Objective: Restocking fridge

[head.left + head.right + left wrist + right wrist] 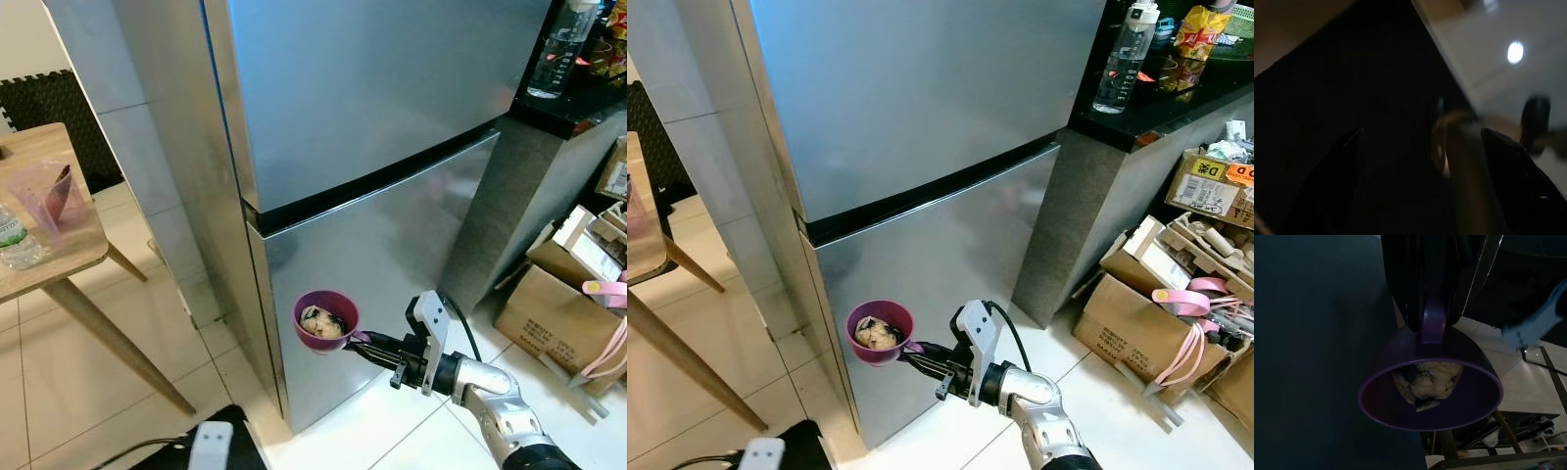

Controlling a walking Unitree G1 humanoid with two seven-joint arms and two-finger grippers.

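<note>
A tall silver fridge [372, 147] stands before me with both doors closed. My right gripper [364, 342] is shut on the handle of a purple bowl [327, 321] that holds a lump of pale food with dark bits [1426, 382]. The bowl hangs level in front of the lower fridge door [940, 264], near its left edge, about table height above the floor. My left arm [211, 443] hangs low at the bottom edge, and its wrist view is very dark, with the two black fingers [1513, 161] apart.
A wooden table [59, 250] at the left carries a pink cup [49, 196] and a water bottle [15, 240]. Cardboard boxes [1156, 313] with clutter sit on the floor at the right. A dark counter [1156, 98] with a bottle [1122, 59] adjoins the fridge. White tiles lie below.
</note>
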